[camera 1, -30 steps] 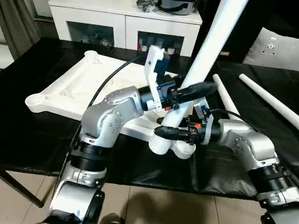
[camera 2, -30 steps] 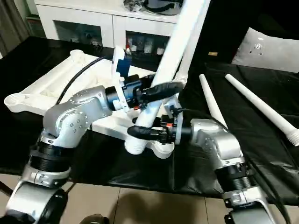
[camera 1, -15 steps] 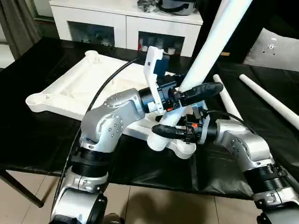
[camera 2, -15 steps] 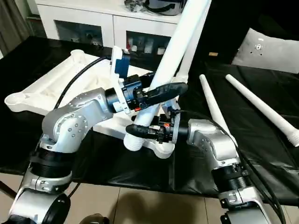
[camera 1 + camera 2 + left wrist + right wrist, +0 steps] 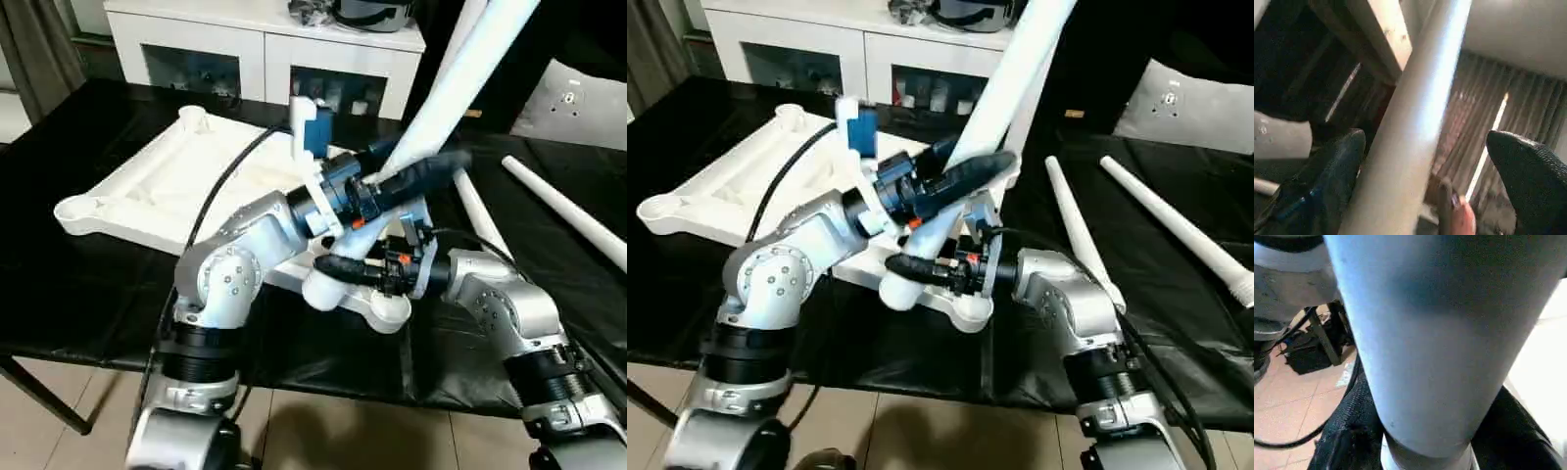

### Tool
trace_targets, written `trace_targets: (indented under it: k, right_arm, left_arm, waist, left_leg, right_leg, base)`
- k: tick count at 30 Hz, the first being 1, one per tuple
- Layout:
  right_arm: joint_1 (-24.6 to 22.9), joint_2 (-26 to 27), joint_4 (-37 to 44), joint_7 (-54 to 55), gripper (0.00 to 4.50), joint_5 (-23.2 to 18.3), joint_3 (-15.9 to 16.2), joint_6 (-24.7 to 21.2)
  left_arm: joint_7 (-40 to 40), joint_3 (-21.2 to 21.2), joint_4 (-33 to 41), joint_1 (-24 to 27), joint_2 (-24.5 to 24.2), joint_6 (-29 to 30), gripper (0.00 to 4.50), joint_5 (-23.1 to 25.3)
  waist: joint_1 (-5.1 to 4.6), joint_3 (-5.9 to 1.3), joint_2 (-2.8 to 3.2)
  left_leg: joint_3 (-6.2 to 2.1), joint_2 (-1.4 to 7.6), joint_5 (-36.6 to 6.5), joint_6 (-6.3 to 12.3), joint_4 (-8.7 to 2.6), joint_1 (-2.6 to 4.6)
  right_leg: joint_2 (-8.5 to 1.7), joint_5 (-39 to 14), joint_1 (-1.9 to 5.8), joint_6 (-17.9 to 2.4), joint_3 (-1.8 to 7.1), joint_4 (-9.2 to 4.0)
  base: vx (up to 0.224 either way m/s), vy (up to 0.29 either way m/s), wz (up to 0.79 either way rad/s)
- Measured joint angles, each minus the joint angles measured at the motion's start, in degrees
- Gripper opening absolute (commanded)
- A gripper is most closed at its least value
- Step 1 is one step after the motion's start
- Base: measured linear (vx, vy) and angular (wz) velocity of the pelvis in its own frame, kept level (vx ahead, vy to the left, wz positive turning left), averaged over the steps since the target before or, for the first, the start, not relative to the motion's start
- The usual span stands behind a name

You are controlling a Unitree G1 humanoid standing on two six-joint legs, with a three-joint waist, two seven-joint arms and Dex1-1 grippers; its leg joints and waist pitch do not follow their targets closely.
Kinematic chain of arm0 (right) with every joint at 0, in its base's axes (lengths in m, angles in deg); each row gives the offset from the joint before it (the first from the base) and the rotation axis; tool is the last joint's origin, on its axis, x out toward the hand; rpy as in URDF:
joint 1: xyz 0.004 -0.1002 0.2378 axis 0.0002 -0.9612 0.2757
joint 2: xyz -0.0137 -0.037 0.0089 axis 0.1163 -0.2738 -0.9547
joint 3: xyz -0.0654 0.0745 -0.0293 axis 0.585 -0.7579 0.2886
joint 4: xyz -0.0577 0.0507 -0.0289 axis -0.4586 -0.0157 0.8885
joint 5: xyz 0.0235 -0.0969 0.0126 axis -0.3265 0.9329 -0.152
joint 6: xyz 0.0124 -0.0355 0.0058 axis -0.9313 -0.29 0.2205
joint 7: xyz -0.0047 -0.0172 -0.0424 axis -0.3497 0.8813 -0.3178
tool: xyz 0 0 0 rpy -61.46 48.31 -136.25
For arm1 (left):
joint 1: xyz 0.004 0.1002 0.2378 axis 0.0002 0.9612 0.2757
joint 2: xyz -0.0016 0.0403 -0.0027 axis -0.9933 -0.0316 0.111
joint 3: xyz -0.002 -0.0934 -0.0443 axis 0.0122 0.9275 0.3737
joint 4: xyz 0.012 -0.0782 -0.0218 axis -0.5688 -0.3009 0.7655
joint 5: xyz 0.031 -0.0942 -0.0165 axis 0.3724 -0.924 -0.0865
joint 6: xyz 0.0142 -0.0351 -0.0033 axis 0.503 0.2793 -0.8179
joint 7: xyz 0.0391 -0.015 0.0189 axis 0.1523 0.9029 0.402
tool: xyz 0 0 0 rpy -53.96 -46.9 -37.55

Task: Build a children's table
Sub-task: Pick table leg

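table leg (image 5: 460, 78) tilted, right hand (image 5: 338, 271) clenched on its base, left hand (image 5: 411, 176) released around it, cabinet (image 5: 265, 49) behind

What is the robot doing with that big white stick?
It is building a little white table. The table top lies upside down on a black table. The right gripper holds the thick end of one leg near a corner socket, and the leg slants up and away. The left gripper is open around the leg higher up, one finger touching it, not squeezing it. Two more legs lie on the black table to the robot's right.
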Motion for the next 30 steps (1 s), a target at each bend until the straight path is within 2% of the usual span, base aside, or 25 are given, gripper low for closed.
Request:
trace_targets:
  k: [7,11,16,20,23,30]
  right_arm:
    - [-2.24,0.51,0.31,5.21,1.89,0.1,-3.08,-0.12]
    - [-4.91,-0.09,4.43,12.43,1.89,1.62,-6.04,0.13]
    - [-6.72,-0.16,4.42,19.17,1.89,3.81,-8.55,0.25]
    - [-6.9,0.68,6.73,25.44,1.89,3.33,-12.43,-1.2]
    - [-7.05,0.31,7.97,26.91,1.89,3.29,-14.31,-1.23]
    - [-9.89,-1.2,8.79,29.53,1.89,5.04,-14.45,-0.75]
  left_arm:
    - [5.6,3.96,-0.58,-1.52,0.76,-4.65,4.5,1.05]
    - [8.9,3.77,-0.6,-0.27,-4.07,-7.98,4.5,7.71]
    - [10.47,3.06,-1.73,1.44,-8.39,-10.19,4.5,13.73]
    - [5.44,-8.07,-7.11,4.36,-18.87,-15.53,4.5,25.14]
    - [3.6,-9.98,-11.84,6.26,-20.36,-16.64,4.5,27.93]
    - [-9.3,-19.09,-20.74,3.72,-26.34,-24.79,4.5,34.9]
  waist:
    - [-0.11,0.01,-0.02]
    - [-0.18,0.0,0.0]
    - [-0.23,0.0,0.0]
    - [-0.32,-0.12,0.31]
    - [-0.39,-0.12,0.3]
    - [-0.56,-0.11,0.71]
  left_leg:
    - [0.0,0.01,0.0,0.01,-0.01,-0.01]
    - [-0.02,0.02,0.0,0.0,-0.04,0.01]
    - [-0.01,0.02,0.0,0.0,-0.03,-0.01]
    - [0.01,-0.02,0.0,0.0,-0.06,0.02]
    - [0.01,-0.02,0.01,-0.01,-0.06,-0.01]
    - [0.05,-0.05,0.01,-0.01,-0.09,0.01]
  right_leg:
    - [0.0,0.0,0.0,0.01,0.0,-0.02]
    - [0.02,0.0,0.0,0.09,-0.01,-0.02]
    - [0.02,0.02,0.0,0.13,0.01,-0.08]
    - [0.02,-0.07,0.0,0.71,0.11,-0.15]
    - [0.02,0.06,-0.03,0.54,0.1,-0.15]
    - [0.0,0.16,-0.04,0.4,0.14,-0.17]
  base:
    - [0.0,0.0,0.0]
    - [0.0,0.0,0.0]
    - [0.0,0.0,0.0]
    - [0.0,0.0,0.0]
    - [0.0,0.0,0.0]
    - [0.0,0.0,0.0]
